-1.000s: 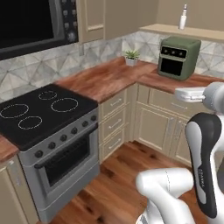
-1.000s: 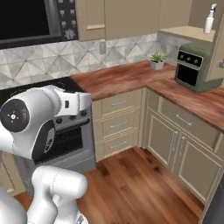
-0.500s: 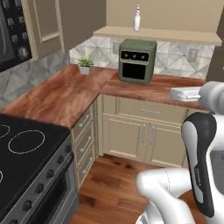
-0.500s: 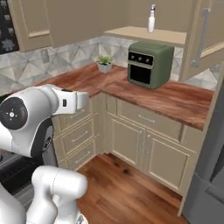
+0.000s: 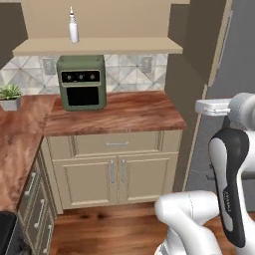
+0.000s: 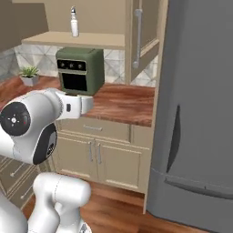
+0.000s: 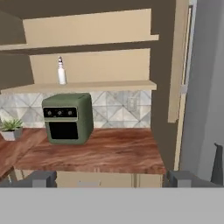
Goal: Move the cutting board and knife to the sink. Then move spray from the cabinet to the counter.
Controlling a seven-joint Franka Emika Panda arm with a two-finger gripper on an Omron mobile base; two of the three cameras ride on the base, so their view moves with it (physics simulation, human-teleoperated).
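The spray point(image 5: 73, 28) is a slim white bottle standing upright on the shelf of the open tan cabinet point(image 5: 99, 47), above a green countertop oven. It also shows as the spray point(image 6: 73, 25) and the spray point(image 7: 61, 72). The red-brown counter point(image 5: 129, 112) runs beneath the shelf. My gripper point(image 7: 112, 178) is open and holds nothing. It hangs in the air well short of the counter and faces it, with the bottle far ahead and up to the left. The cutting board, the knife and the sink are out of view.
A green oven point(image 5: 81, 82) stands on the counter under the bottle. A small potted plant point(image 5: 10, 96) sits at the left. A tall grey fridge point(image 6: 200, 113) closes off the right side, beside a cupboard door point(image 6: 143, 32). Beige drawers and doors point(image 5: 114, 172) front the counter.
The whole picture has swung from the stove to the corner counter and the fridge, so the camera has moved. The gripper has stayed open and empty.
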